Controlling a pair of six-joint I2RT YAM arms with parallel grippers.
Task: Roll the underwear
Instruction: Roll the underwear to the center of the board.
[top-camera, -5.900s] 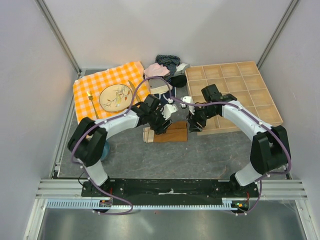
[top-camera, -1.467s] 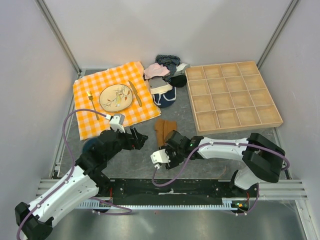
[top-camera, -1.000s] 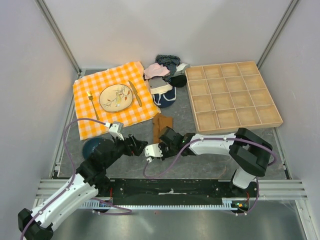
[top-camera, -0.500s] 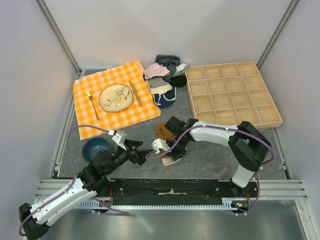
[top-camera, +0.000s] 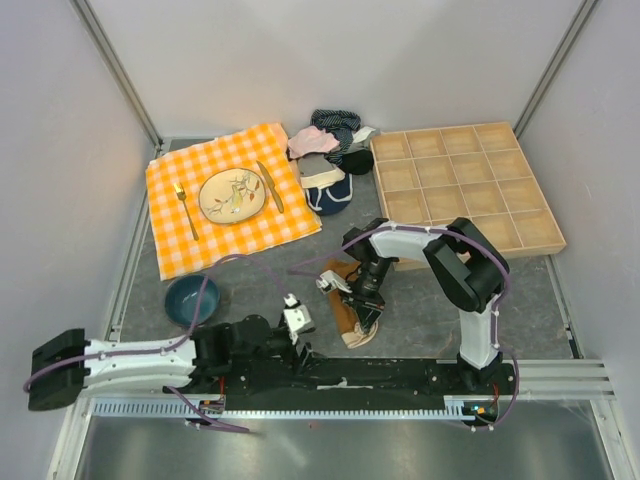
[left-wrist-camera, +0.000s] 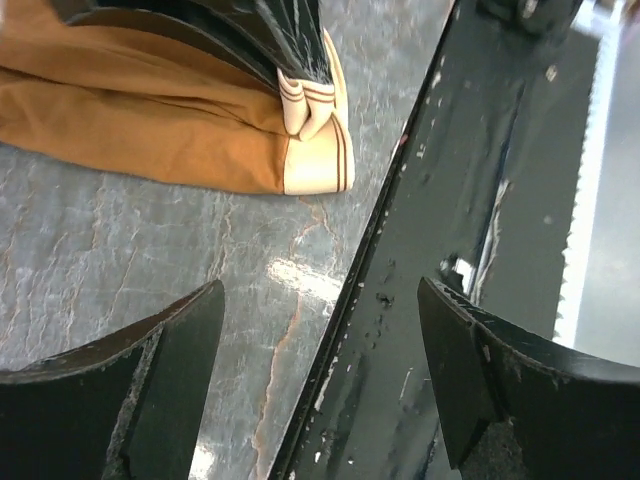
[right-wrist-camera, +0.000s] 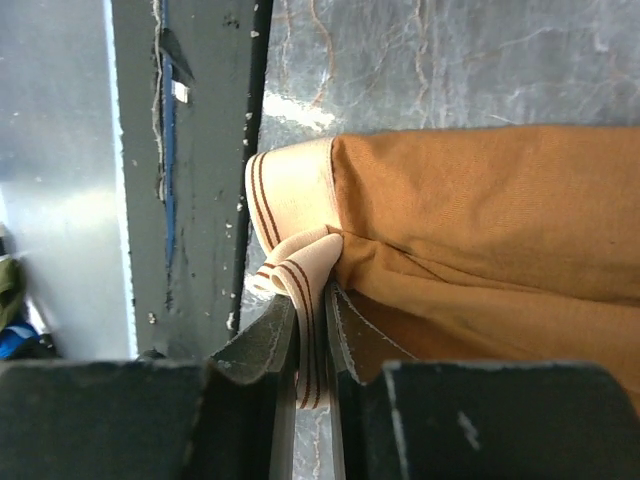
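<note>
The left arm has dropped low along the near edge since the previous frame, while the right arm has folded back on itself and drawn the underwear closer to the arms' black base plate. The right hand is nipped tight on a fold of the cream striped waistband, its fingers almost together. The rust-brown garment lies stretched on the grey worktop, between the wooden compartment tray and the base plate, its waistband end nearest the plate. The left hand hovers with fingers spread wide and nothing between them, straddling the worktop's edge just beside the waistband corner. Behind lie an orange checked cloth carrying a plate, a blue bowl and a heap of other garments.
</note>
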